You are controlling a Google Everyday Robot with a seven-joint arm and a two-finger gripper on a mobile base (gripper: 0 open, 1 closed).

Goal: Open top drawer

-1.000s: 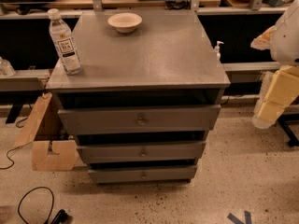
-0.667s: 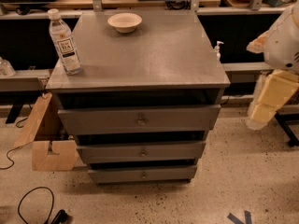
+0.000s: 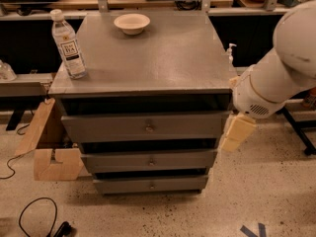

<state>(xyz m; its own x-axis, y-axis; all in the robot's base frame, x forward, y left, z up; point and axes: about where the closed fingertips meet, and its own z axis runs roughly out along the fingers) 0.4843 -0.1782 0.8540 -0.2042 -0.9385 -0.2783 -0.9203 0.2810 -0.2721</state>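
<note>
The top drawer (image 3: 108, 127) is the widest and tallest of three grey fronts on the grey cabinet (image 3: 148, 58). It has a small round brass knob (image 3: 148, 128) at its centre and sits pushed in under the cabinet top. My gripper (image 3: 236, 133), cream-coloured, hangs from the white arm (image 3: 281, 68) at the cabinet's right edge. It is level with the top drawer's right end, well right of the knob, and holds nothing that I can see.
Two shorter drawer fronts (image 3: 150, 160) (image 3: 150, 184) sit below. A water bottle (image 3: 69, 46) and a white bowl (image 3: 132, 22) stand on the cabinet top. Cardboard (image 3: 54, 157) leans at the left. A black cable (image 3: 37, 216) lies on the floor. A pump bottle (image 3: 230, 51) stands behind right.
My arm and gripper have moved left, from well off the cabinet's right side to its right edge. The drawers, bottle and bowl have not moved.
</note>
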